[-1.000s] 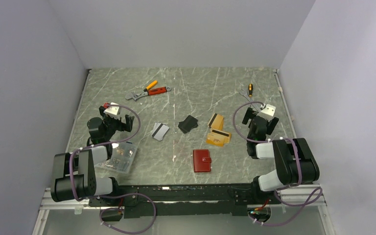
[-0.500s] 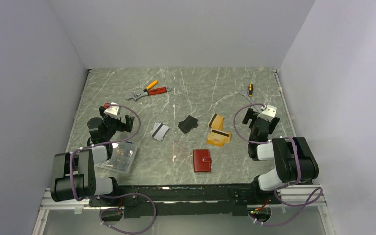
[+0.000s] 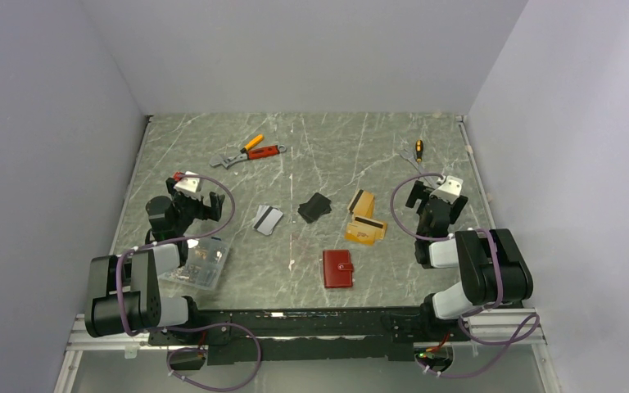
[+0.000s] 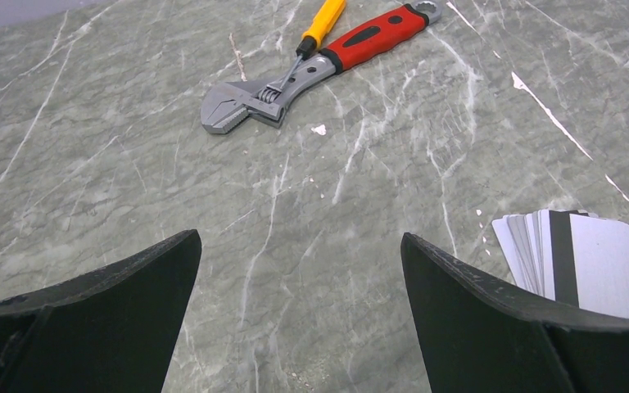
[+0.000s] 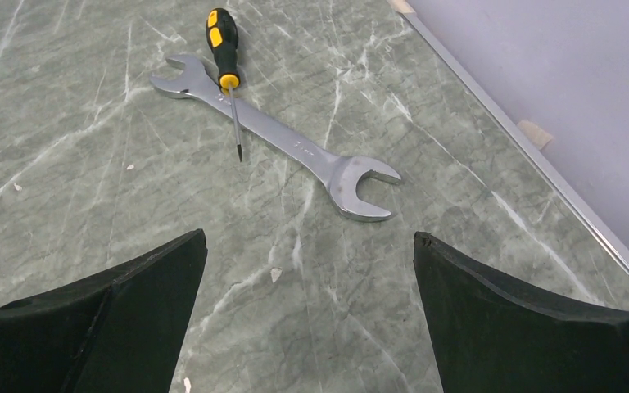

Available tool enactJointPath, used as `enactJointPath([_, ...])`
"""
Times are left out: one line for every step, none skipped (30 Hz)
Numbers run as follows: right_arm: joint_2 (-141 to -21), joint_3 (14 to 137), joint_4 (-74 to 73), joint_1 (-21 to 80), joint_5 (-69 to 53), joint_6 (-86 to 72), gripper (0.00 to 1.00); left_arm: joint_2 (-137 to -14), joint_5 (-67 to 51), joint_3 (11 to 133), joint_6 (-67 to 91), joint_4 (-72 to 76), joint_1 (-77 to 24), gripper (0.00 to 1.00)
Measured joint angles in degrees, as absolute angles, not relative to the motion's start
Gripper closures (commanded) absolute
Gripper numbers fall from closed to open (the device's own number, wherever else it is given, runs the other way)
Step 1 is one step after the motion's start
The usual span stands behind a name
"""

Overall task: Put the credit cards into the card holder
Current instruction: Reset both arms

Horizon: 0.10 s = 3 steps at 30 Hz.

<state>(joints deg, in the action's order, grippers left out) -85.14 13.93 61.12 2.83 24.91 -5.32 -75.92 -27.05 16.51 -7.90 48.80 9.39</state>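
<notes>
The red card holder (image 3: 337,268) lies closed on the table near the front middle. Orange-gold cards (image 3: 365,219) lie in a loose pile right of centre. Silver-white cards with a dark stripe (image 3: 267,219) lie fanned left of centre and show at the right edge of the left wrist view (image 4: 577,262). My left gripper (image 3: 203,203) is open and empty at the left, apart from the silver cards. My right gripper (image 3: 427,201) is open and empty at the right, over bare table, apart from the orange cards.
A black flat rectangle (image 3: 315,207) lies between the card piles. A clear plastic box (image 3: 202,262) sits front left. A red-handled adjustable wrench (image 3: 250,155) with an orange screwdriver lies at the back left. A steel spanner (image 5: 282,139) and black-yellow screwdriver (image 5: 223,41) lie at the back right.
My right arm has shifted slightly, its wrist turning a little. The left arm and all objects have not moved.
</notes>
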Motion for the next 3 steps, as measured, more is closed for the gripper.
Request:
enactJointPath([-85.14,13.93,61.12,2.83,24.88,-5.32,0.0,-75.92,-26.96,16.53,-7.9,48.73,9.32,0.01])
enactJointPath([-85.14,13.93,61.12,2.83,24.88,-5.32,0.0,-75.92,-26.79,16.56,-7.92,48.56,9.21,0.01])
enactJointPath([-85.14,13.93,61.12,2.83,24.88,-5.32,0.0,-75.92,-26.55,16.71,-7.94,48.29,9.04,0.01])
